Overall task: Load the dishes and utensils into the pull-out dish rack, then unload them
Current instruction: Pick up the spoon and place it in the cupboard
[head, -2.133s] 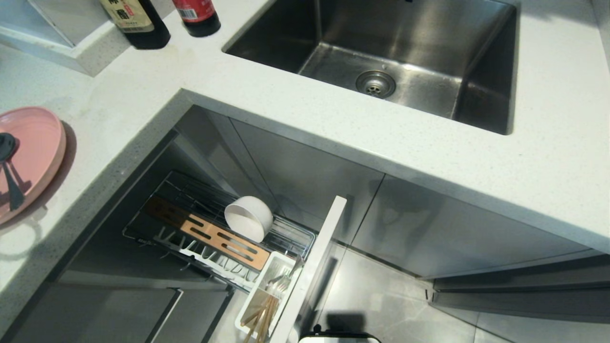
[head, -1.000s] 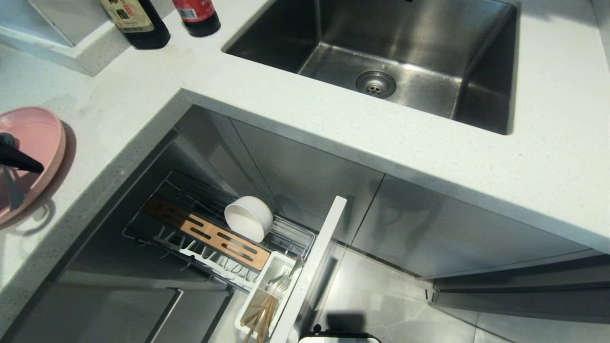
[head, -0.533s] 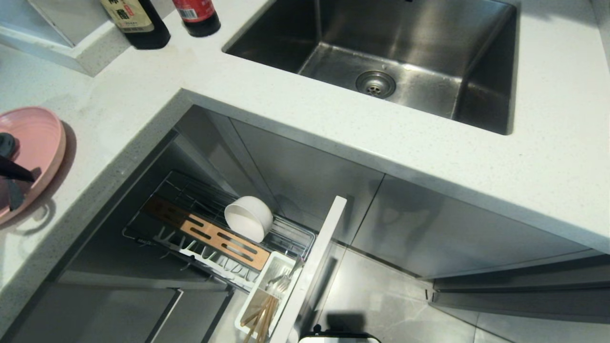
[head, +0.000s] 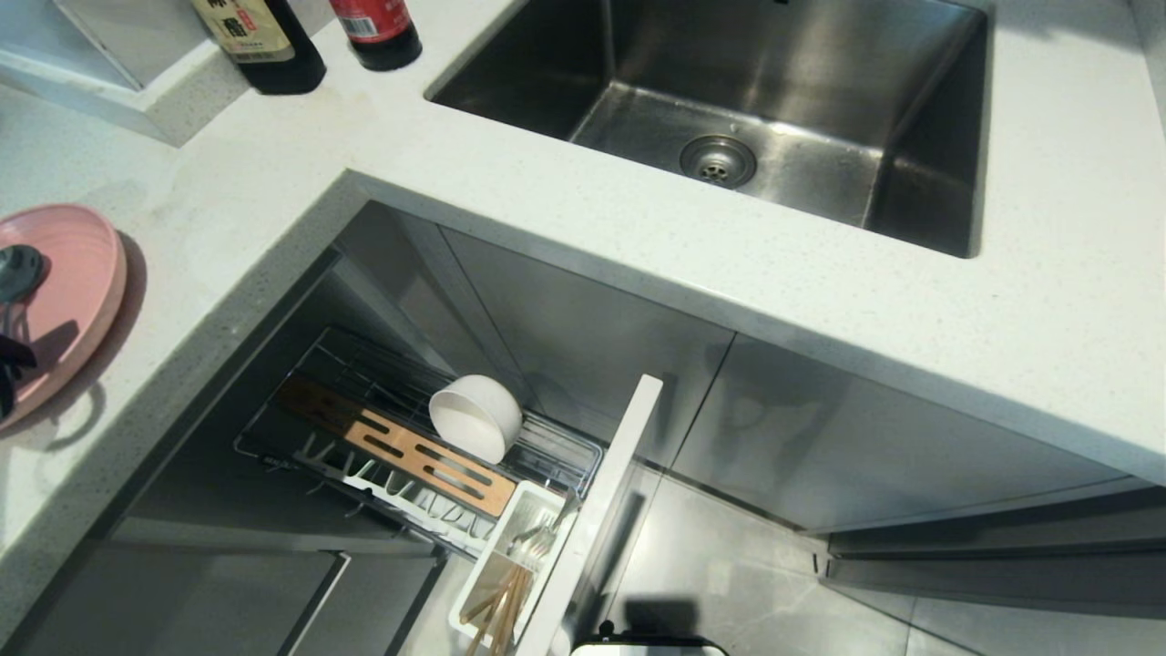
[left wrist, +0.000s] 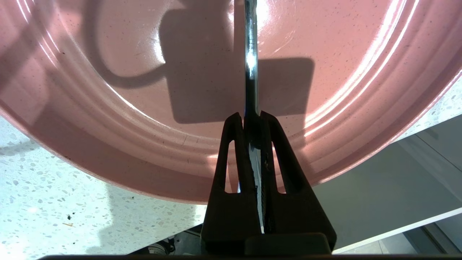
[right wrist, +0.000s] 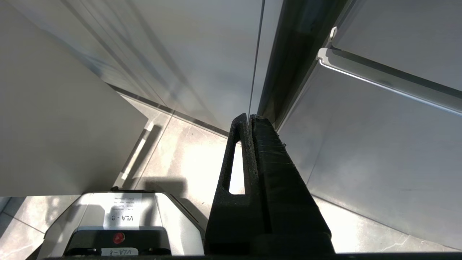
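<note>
The spoon (head: 16, 273) is lying on the pink plate (head: 77, 273) at the head view's nine o'clock edge, on the counter (head: 273, 164), with the left tool (head: 7, 360) just showing there. At six o'clock the pull-out dish rack (head: 401, 456) is holding the cream bowl (head: 475, 417) and, in its white cup (head: 510, 547), the chopsticks (head: 496, 610). In the left wrist view the left tool (left wrist: 252, 117) is pinching the spoon's handle (left wrist: 251, 65) over the plate (left wrist: 108, 90). In the right wrist view the right tool (right wrist: 249, 117) is hanging pressed together, holding nothing, above the floor (right wrist: 180, 155).

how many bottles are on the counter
2. A dark bottle with a pale label and a red-labelled bottle stand side by side at the counter's back, left of the sink; tops cropped.
</note>
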You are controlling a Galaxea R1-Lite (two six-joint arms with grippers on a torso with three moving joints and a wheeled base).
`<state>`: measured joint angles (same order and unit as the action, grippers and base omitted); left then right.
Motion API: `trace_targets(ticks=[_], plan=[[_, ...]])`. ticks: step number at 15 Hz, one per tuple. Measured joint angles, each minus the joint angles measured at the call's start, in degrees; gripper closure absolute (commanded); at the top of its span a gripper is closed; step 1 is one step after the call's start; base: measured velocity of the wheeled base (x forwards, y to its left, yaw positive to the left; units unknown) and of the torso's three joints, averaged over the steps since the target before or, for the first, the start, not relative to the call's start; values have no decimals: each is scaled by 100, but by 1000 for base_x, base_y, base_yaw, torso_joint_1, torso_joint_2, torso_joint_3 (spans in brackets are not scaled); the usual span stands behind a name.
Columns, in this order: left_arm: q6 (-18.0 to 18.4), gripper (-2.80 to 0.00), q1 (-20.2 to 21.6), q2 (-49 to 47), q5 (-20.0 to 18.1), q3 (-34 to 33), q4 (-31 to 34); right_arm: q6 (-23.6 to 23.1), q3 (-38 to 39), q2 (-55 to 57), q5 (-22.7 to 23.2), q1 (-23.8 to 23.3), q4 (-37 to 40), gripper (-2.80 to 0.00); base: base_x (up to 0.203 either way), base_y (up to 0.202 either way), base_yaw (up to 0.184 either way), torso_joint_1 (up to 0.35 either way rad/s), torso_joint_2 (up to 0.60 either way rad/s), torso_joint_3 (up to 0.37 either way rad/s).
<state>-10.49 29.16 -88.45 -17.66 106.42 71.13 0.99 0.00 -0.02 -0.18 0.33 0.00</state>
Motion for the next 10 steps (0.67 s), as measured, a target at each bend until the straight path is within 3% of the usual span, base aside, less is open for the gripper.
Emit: trace_targets(ticks=[4, 10], plan=[[-37, 0, 2, 180, -46, 146, -49, -2, 0, 0, 0, 0, 0, 0, 0, 0, 0, 0, 0, 0], [-439, 0, -140, 1234, -57, 328, -638, 0, 0, 0, 1, 0, 0, 0, 0, 0, 0, 0, 0, 0]])
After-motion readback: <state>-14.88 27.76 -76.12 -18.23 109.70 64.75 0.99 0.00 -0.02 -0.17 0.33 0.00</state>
